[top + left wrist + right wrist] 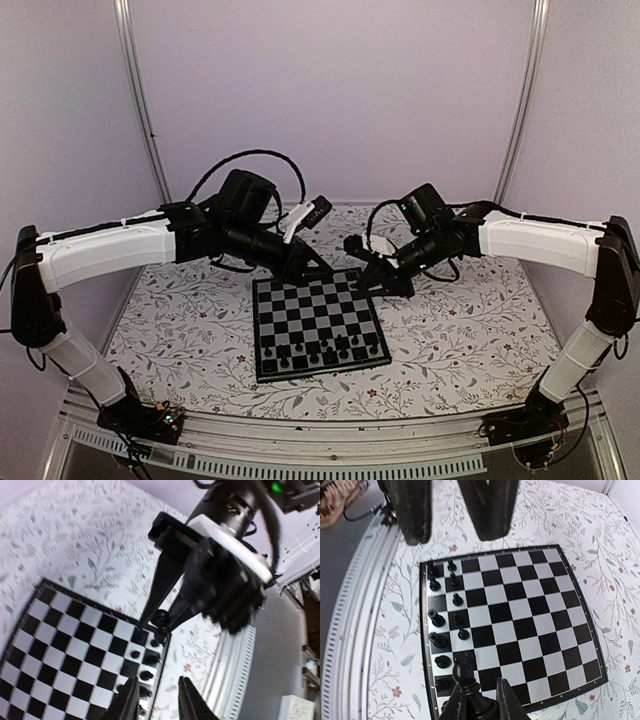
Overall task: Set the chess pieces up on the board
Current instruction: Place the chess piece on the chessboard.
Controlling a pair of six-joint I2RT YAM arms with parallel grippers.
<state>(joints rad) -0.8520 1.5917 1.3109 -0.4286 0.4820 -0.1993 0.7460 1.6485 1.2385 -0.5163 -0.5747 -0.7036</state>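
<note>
A floral cover (pixel 455 330) in grey leaves and small red blooms spreads over the desk (pixel 200 400). Pale lilac walls (pixel 330 90) close it in behind, with slim metal poles (pixel 140 100) at the corners and a ribbed metal rail (pixel 320 440) along the near edge. The board (pixel 318 310) lies mid-desk. The chess pieces (pixel 330 350) stand in its two nearest rows, leaving the far squares bare. The right pincer (pixel 481 695) is clamped on a round-headed piece (pixel 465 676), raised over the board's far right part. The left pincer (pixel 157 682) hangs over the far edge, right of the middle, its fingers apart with nothing between them.
</note>
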